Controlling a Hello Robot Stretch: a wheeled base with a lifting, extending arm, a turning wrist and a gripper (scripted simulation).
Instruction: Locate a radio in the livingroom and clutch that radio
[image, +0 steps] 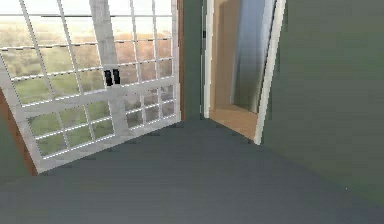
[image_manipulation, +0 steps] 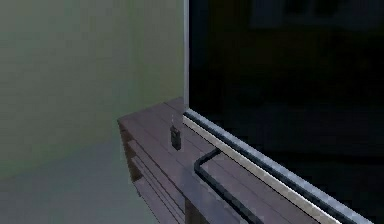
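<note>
Radio: not yet placed with any certainty; the nearest candidate was a small dark box (image_manipulation: 176, 134) standing on the wooden TV stand (image_manipulation: 150, 122), just beside the lower corner of the big dark television (image_manipulation: 290, 70); too small to name. Ahead stood glazed double doors (image: 95, 80) and an open doorway (image: 238, 65). Gripper's fingers: their grip and their bearing to that box could not be told; the box's long axis likewise.

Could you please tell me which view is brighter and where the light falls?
The forward view is brighter: daylight shows through the glass doors, and the doorway beside them is lit inside. The arm side view is dim: the dark screen carries only faint reflections near its top, while the wall to its left is palely lit.
</note>
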